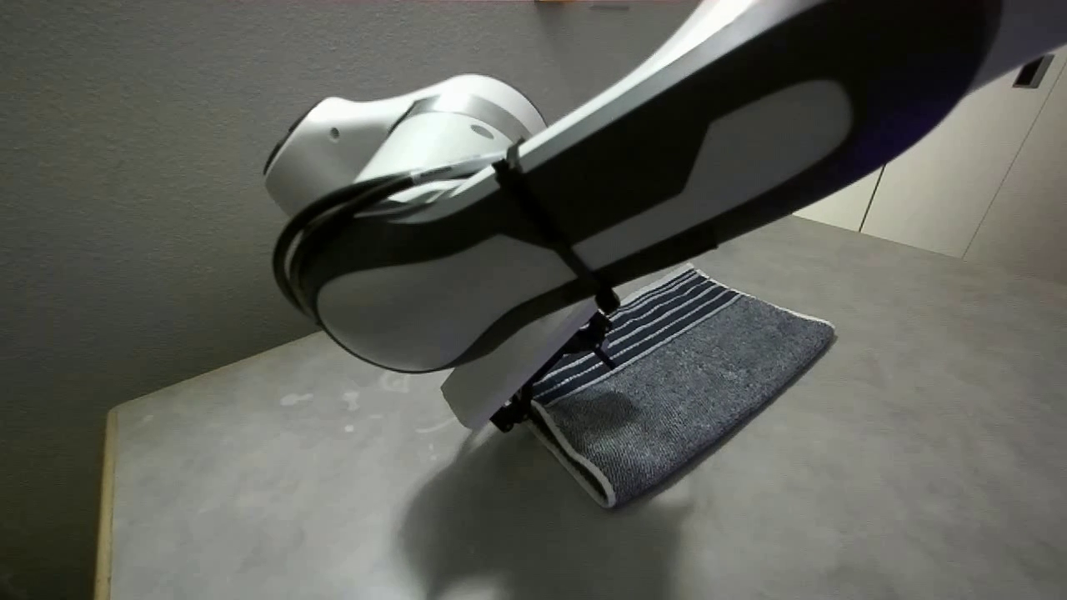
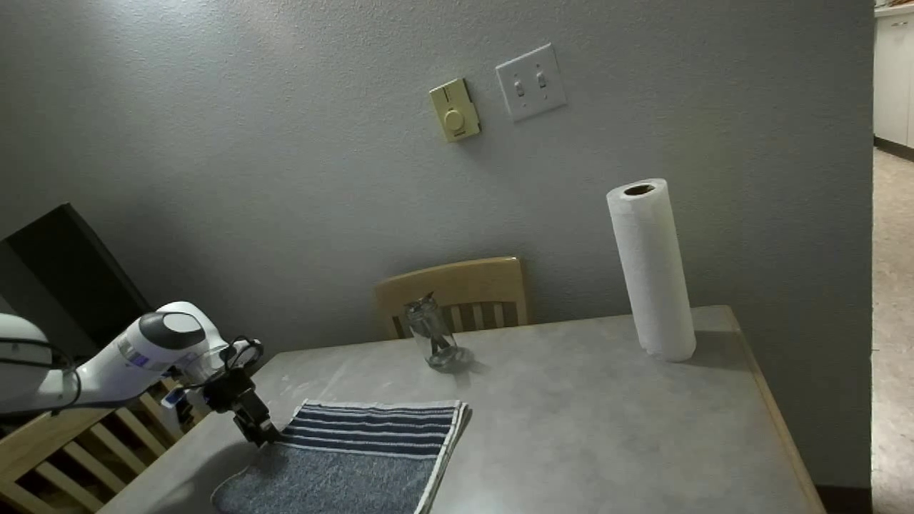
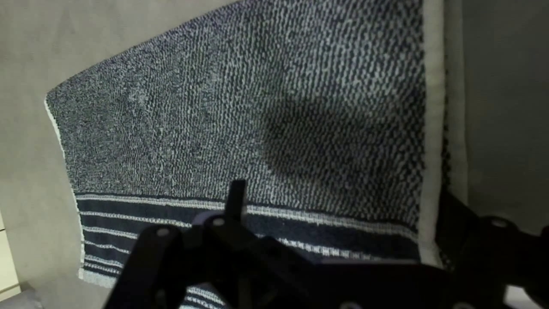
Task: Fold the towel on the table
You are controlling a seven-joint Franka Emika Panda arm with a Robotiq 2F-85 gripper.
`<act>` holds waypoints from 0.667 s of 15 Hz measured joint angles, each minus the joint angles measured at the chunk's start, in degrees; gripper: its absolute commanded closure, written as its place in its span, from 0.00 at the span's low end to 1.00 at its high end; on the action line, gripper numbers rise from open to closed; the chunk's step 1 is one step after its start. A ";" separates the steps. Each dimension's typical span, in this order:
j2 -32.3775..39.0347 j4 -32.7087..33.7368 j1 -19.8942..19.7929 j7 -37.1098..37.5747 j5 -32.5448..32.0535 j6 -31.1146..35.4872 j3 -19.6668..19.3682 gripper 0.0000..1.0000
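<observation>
The blue-grey towel [image 1: 683, 400] lies folded on the pale grey table [image 1: 292, 500], its white-striped band facing up. It also shows in an exterior view [image 2: 350, 471] and fills much of the wrist view [image 3: 193, 141]. Two white-edged layers show along one side. My gripper [image 1: 568, 385] is open and low over the striped band; its tip also shows in an exterior view [image 2: 265, 434]. In the wrist view the gripper [image 3: 343, 197] has one finger above the stripes and the other at the double white edge. I cannot tell whether that finger sits between the layers.
A glass jar with dark items [image 2: 433, 335] stands on the table beyond the towel. A paper towel roll [image 2: 653, 275] stands near the far corner. Wooden chairs [image 2: 457, 285] stand at the table's edges, and a grey wall [image 2: 321, 178] rises behind.
</observation>
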 measured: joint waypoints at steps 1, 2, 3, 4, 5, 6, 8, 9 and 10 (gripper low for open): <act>-0.01 -0.03 0.00 0.02 0.00 0.00 0.00 0.00; -0.02 -0.05 0.00 0.07 0.00 0.00 0.00 0.00; -0.03 -0.06 0.01 0.23 0.00 0.00 0.00 0.00; -0.03 -0.08 0.02 0.41 0.00 0.00 0.00 0.00; -0.04 -0.09 0.02 0.58 0.00 0.00 0.00 0.00; -0.04 -0.10 0.02 0.77 0.00 0.00 0.00 0.00; -0.05 -0.13 0.03 1.05 0.00 0.16 0.00 0.00; -0.06 -0.16 0.03 1.08 0.00 0.52 0.00 0.00; -0.10 -0.18 0.03 1.08 0.00 1.25 0.00 0.00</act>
